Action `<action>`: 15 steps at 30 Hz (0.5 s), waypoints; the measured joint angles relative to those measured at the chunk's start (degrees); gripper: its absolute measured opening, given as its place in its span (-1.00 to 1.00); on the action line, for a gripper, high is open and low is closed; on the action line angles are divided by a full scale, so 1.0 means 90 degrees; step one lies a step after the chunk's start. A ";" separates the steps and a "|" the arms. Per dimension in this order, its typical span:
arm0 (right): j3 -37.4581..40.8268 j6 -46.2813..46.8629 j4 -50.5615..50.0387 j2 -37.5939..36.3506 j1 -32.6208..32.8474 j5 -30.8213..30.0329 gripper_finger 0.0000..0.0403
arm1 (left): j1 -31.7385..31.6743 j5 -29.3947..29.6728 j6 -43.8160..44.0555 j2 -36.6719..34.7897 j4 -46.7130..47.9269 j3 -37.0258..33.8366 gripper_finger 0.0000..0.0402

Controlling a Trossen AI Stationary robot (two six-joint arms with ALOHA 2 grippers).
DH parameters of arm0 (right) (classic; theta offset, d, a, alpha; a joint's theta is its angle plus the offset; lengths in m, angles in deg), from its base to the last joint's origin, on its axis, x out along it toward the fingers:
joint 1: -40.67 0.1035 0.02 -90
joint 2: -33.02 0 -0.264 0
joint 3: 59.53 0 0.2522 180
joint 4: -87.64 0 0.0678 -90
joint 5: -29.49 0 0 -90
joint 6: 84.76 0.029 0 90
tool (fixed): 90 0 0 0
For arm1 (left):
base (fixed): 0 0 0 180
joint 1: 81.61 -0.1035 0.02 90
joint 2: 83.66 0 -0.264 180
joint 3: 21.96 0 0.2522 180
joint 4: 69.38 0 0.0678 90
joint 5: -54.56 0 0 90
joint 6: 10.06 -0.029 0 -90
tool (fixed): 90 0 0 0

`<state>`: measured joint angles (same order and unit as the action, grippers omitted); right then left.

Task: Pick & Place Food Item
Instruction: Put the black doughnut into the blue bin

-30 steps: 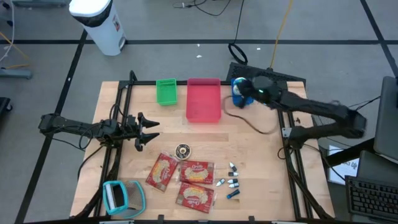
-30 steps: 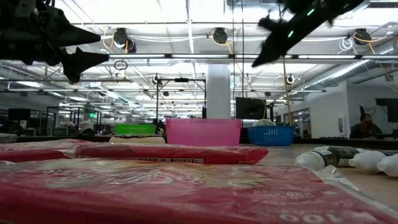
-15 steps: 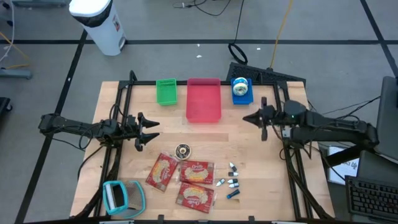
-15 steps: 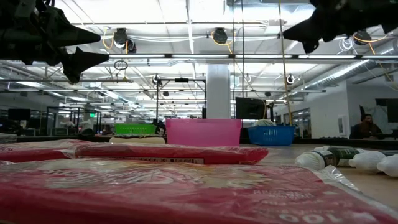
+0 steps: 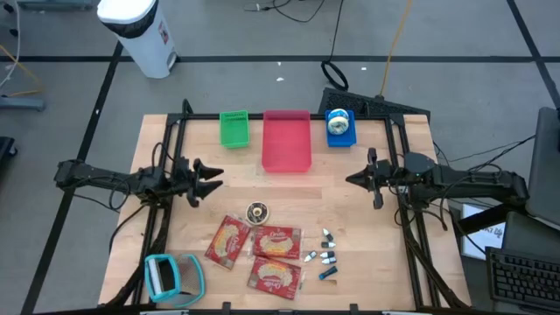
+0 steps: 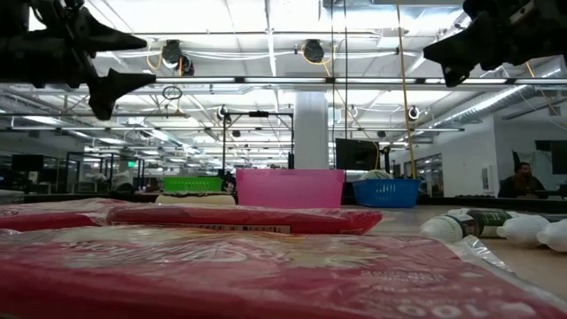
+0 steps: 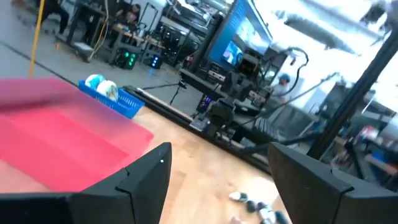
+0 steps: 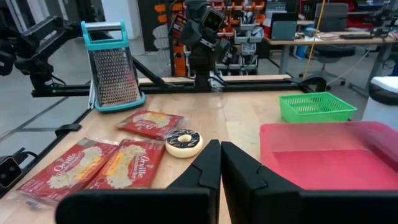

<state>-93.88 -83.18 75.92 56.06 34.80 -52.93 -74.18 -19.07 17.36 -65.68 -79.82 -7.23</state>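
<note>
Wood-grain table (image 5: 350, 219), matt; glossy plastic food packets (image 5: 276, 242); pink plastic bin (image 5: 286, 140); grater (image 8: 114, 73), metal mesh.

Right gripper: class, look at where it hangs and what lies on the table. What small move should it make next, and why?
Probably keep its fingers shut and stay still. The right gripper hangs shut and empty above bare wood, with the blue basket behind it already holding an item. The donut and three food packets are not yet binned; the left gripper waits open on the table's left side.
</note>
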 joint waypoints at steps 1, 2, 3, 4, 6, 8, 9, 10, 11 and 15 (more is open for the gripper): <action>0.0001 -0.0020 -0.0004 -0.0014 0.0000 0.0000 -0.98 | 0.0000 -0.0023 0.0236 0.0001 0.0030 0.0032 0.34; 0.0001 -0.0040 -0.0004 -0.0020 0.0000 0.0001 -0.98 | 0.0004 -0.0111 0.0465 0.0024 0.0067 0.0075 0.34; 0.0001 -0.0052 -0.0004 -0.0020 0.0000 0.0000 -0.98 | 0.0036 -0.0213 0.0617 0.0110 0.0188 0.0173 0.34; 0.0002 -0.0065 -0.0004 -0.0020 0.0000 0.0000 -0.98 | 0.0089 -0.0316 0.0723 0.0261 0.0390 0.0319 0.34; 0.0003 -0.0087 -0.0004 -0.0018 0.0000 -0.0001 -0.98 | 0.0258 -0.0260 0.0888 0.0700 0.1169 0.0712 0.34; 0.0003 -0.0096 -0.0005 -0.0018 0.0000 -0.0001 -0.98 | 0.0465 -0.0112 0.1025 0.1378 0.1903 0.1247 0.34; 0.0003 -0.0106 -0.0006 -0.0018 0.0000 -0.0003 -0.98 | 0.0561 -0.0090 0.1098 0.1784 0.2200 0.1545 0.34; 0.0003 -0.0109 -0.0006 -0.0018 0.0000 -0.0003 -0.98 | 0.0651 -0.0087 0.1175 0.2225 0.2445 0.1821 0.34; 0.0003 -0.0113 -0.0007 -0.0018 0.0000 -0.0005 -0.98 | 0.0732 -0.0098 0.1218 0.2692 0.2691 0.2090 0.34; 0.0003 -0.0213 -0.0007 -0.0018 0.0000 -0.0028 -0.98 | 0.0964 -0.0166 0.1345 0.4436 0.3251 0.2990 0.34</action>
<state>-93.85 -85.10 75.86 55.90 34.80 -53.18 -65.51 -20.57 29.47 -25.76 -50.56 19.68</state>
